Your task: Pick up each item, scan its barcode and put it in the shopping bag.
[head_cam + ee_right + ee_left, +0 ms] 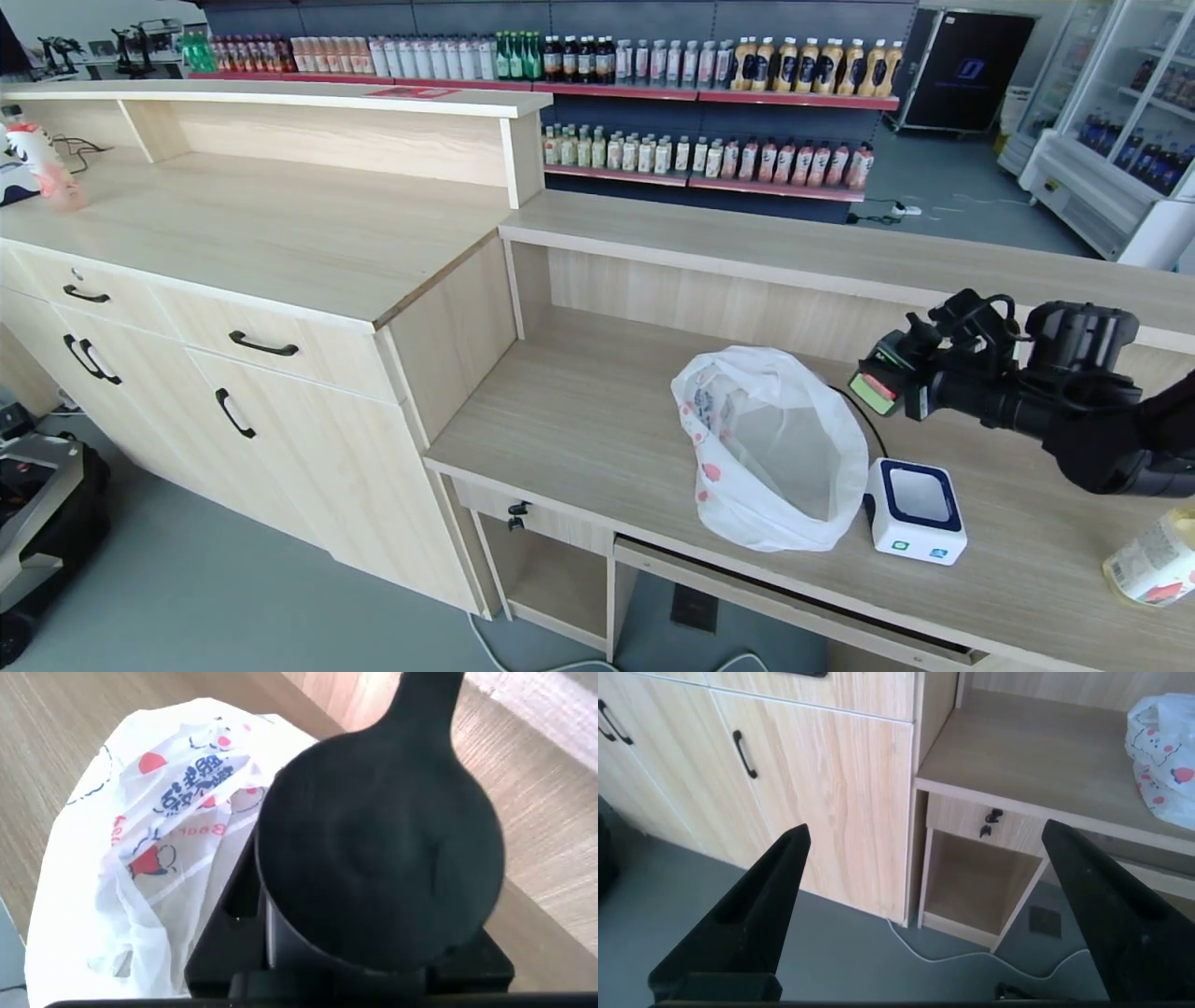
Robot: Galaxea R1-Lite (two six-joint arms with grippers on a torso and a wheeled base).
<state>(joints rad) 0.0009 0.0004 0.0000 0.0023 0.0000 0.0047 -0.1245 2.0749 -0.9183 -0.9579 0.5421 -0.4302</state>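
Left gripper [924,831]: jaws spread wide with nothing between them, hanging over the grey floor [831,943] in front of the cabinet doors [822,784], off the near left corner of the lower surface [579,411].

Right gripper [898,371]: held above the lower surface, beyond the scanner [920,509] and beside the far right edge of the shopping bag [775,448]. Its jaws pinch a dark, round-bodied item [876,392] with a narrow neck and a green-and-red label. In the right wrist view a dark round shape [378,849] covers the jaws, with the bag's printed plastic beneath it.

The shopping bag, white with red and blue print, lies slumped on the lower surface, its mouth open. The scanner, white with a dark blue frame, stands just beside the bag's right side. A labelled bottle [1153,560] lies at the near right edge. A white-and-red package [42,163] stands on the higher surface at far left. Shelves of bottles [709,65] line the back wall.
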